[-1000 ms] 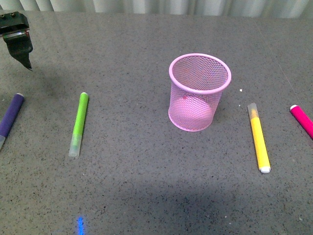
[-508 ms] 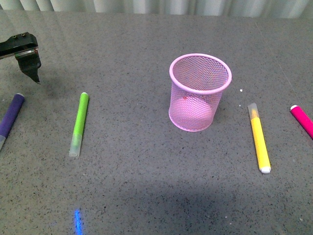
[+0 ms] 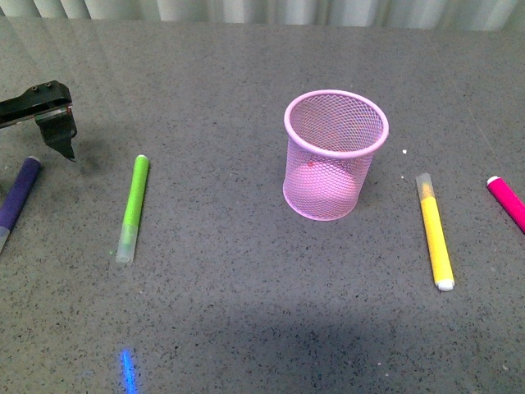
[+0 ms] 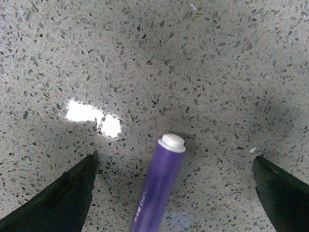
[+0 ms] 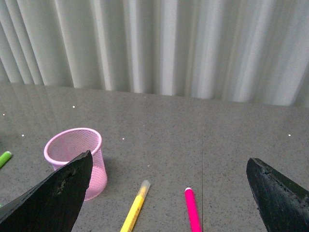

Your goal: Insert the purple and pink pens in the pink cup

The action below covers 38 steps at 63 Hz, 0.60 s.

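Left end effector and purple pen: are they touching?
Apart. The left wrist view shows the open left end effector with its fingers wide on either side of the purple pen, bare table showing between each and the pen.

The purple pen (image 3: 18,195), lying close by the left hand (image 3: 64,139), has its cap end cut off by the front view's edge; that hand's wrist camera shows only the white-plugged end between its spread jaws, and the barrel print is too blurred to read; the pink pen (image 3: 509,201) is also cropped; ahead of the right hand (image 5: 169,155), the yellow marker (image 5: 135,210) loses its near end; the green marker (image 5: 5,158) shows only a tip.
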### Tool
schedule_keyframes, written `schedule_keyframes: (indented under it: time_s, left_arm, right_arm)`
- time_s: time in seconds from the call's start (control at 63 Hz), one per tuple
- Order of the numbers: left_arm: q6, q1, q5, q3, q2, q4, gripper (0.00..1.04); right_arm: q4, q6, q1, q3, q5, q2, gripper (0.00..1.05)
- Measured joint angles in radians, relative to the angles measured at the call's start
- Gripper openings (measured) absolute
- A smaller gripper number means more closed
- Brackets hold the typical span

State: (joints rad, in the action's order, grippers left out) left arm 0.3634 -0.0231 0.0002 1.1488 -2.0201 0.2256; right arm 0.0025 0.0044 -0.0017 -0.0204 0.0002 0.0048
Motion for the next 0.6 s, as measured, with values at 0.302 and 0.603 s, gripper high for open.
schedule_keyframes:
  time_s: [0.302, 0.603]
  left_arm:
    - [-0.004, -0.017, 0.000, -0.003, -0.008, -0.017, 0.82]
    - [-0.011, -0.037, 0.000, -0.016, -0.011, -0.037, 0.29]
  right_arm:
    - [0.000, 0.000, 0.000, 0.000, 0.000, 0.000, 0.97]
    - [0.000, 0.000, 0.000, 0.000, 0.000, 0.000, 0.97]
